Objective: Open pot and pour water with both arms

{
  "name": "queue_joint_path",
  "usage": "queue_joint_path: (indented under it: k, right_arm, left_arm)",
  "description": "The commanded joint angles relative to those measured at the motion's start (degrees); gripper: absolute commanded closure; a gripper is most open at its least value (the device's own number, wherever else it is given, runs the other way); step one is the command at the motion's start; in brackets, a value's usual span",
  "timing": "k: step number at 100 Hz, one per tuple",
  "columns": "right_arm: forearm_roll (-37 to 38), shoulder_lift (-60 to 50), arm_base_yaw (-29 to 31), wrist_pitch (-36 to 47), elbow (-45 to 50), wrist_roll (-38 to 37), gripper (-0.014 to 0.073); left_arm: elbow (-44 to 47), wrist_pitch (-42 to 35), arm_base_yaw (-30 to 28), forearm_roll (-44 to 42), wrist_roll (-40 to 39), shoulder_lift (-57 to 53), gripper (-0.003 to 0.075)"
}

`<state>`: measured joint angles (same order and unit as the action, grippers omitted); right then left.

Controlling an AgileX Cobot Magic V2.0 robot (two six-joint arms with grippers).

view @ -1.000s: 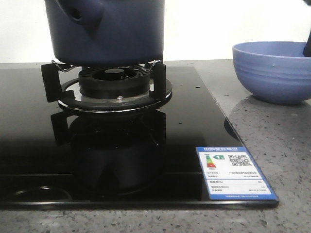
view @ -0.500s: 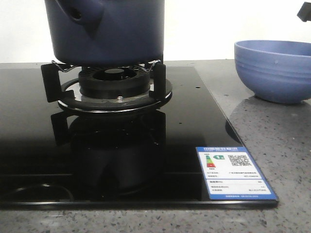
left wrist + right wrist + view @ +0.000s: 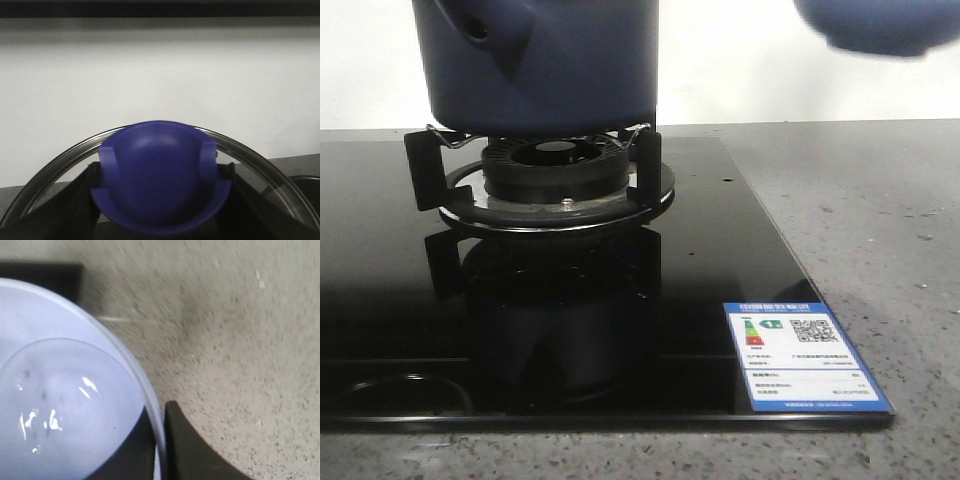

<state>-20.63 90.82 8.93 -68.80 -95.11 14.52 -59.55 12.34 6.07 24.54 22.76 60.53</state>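
Note:
The dark navy pot (image 3: pixel 550 70) stands on the gas burner (image 3: pixel 555 170); its tubular stub (image 3: pixel 485 25) points toward the front left and its top is cut off by the frame. My left gripper (image 3: pixel 160 200) is shut on the blue knob (image 3: pixel 160 170) of a glass lid (image 3: pixel 60 165), held in front of a white wall. My right gripper (image 3: pixel 161 445) is shut on the rim of a periwinkle bowl (image 3: pixel 65 365) with water (image 3: pixel 55 410) in it. The bowl (image 3: pixel 880 25) hangs blurred at the upper right of the front view, off the counter.
The burner sits on a black glass cooktop (image 3: pixel 620 330) with a blue energy label (image 3: pixel 800 355) at its front right corner. Speckled grey counter (image 3: pixel 880 220) lies right of the cooktop. A white wall runs behind.
The bowl has risen from the counter at the right to the upper right of the front view. The pot has not moved.

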Motion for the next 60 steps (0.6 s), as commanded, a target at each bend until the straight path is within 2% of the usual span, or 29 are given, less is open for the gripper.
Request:
queue_joint_path:
  k: [1, 16, 36, 60]
  right_arm:
    - [-2.55, -1.18, -0.95, -0.95, -6.89, -1.16, 0.0641]
    - [-2.70, 1.44, -4.60, -3.44, -16.54, -2.56, 0.0641]
    - [-2.70, 6.41, -13.30, -3.51, -28.33, -3.80, 0.0641]
    - [-2.70, 11.33, -22.76, 2.04, -34.28, -3.80, 0.0641]
  left_arm:
    - [-2.11, -5.81, -0.09, 1.13, -0.13, -1.16, 0.0331]
    - [-2.11, -5.92, -0.09, 1.13, -0.13, -1.16, 0.0331]
    - [-2.11, -6.27, -0.09, 1.24, -0.13, -1.16, 0.0331]
    - [-2.11, -6.96, -0.09, 1.50, -0.13, -1.16, 0.0331]
